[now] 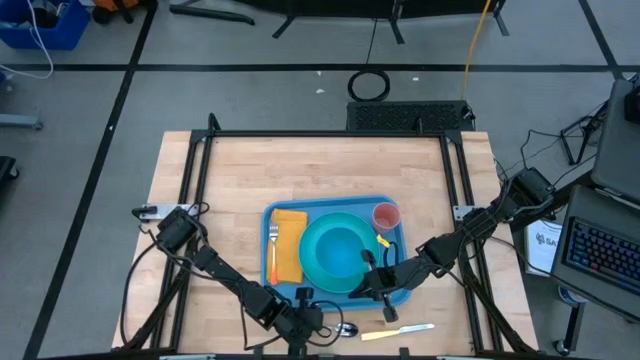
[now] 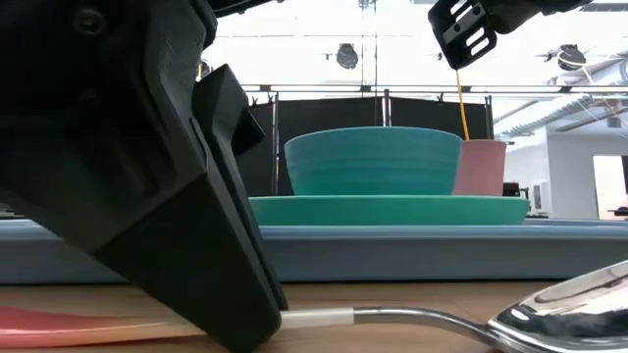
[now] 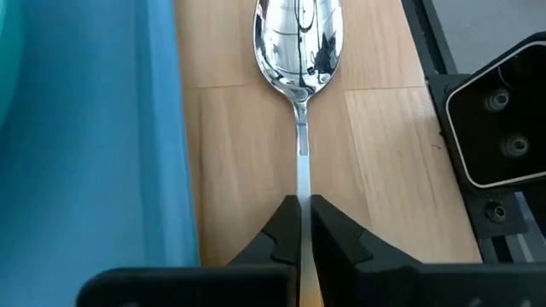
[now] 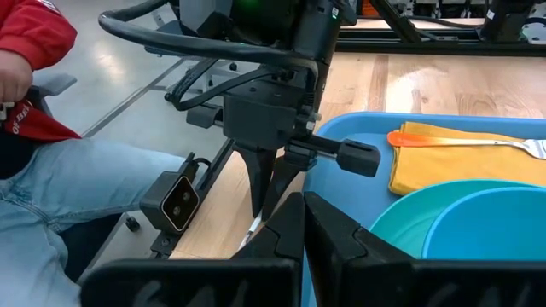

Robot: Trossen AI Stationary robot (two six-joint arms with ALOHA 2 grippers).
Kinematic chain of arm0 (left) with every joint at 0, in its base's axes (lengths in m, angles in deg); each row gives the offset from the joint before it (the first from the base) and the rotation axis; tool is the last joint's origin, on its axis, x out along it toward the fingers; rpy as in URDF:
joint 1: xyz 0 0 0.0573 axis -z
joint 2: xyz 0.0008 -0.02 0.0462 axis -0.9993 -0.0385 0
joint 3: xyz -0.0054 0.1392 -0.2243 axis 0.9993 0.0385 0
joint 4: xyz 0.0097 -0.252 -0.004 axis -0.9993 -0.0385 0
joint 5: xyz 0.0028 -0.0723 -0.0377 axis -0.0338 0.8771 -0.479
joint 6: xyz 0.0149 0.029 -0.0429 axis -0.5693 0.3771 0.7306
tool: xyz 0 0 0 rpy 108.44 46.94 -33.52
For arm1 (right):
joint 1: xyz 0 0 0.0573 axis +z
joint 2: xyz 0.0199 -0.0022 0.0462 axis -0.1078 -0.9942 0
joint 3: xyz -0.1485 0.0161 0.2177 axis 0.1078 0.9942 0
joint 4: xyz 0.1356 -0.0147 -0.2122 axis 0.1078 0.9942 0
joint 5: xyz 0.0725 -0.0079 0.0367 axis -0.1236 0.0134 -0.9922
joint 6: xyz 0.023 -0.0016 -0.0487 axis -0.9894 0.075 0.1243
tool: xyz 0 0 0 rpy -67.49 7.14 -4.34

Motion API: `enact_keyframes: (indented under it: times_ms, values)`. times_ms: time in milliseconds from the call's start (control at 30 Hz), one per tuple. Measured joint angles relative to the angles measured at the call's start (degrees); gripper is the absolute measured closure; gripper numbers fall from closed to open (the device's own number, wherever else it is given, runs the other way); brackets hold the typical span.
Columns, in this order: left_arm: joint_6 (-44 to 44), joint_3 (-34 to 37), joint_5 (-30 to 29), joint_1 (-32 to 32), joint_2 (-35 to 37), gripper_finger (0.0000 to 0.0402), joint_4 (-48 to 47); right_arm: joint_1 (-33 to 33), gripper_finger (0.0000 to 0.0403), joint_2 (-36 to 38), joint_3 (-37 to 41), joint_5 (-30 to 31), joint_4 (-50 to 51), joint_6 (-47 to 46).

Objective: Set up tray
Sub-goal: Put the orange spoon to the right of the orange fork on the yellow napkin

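Fingers of the left gripper [image 3: 300,223] are clamped on the handle of a metal spoon [image 3: 299,51], which lies on the wooden table [image 1: 240,170] just beside the blue tray [image 1: 284,292]. Above the tray's near edge, the right gripper [image 1: 372,285] hovers with fingers pressed together, holding nothing. On the tray sit a teal plate [image 1: 312,262] with a bowl [image 1: 340,250], a pink cup [image 1: 386,216], and a fork [image 1: 273,252] on a yellow napkin [image 1: 290,240].

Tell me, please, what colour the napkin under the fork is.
The napkin is yellow-orange, clearest in the high view.
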Motion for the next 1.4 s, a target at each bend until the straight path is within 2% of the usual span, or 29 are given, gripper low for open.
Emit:
enact_keyframes:
  times_ms: [533,900,1033,1133,1400]
  values:
    - [0.0,0.1,-3.7,1.2,-0.1,0.0394,1.5,0.0,0.0403,-0.1,0.0,0.2,0.0,0.0]
    - [1.8,0.1,-10.4,3.4,3.6,0.0399,-0.7,0.0,0.0403,-0.1,0.0,0.2,0.0,0.0]
    - [2.9,0.1,-6.5,2.7,3.8,0.0401,-0.4,0.0,0.0403,-0.1,0.0,0.2,0.0,0.0]
    - [4.9,0.1,-4.9,1.4,3.8,0.0383,-0.1,0.0,0.0403,-0.1,0.0,0.1,0.0,-0.2]
    - [-3.4,0.1,0.9,0.9,3.8,0.0292,2.9,0.0,0.0403,-0.1,0.0,0.1,0.0,-0.1]
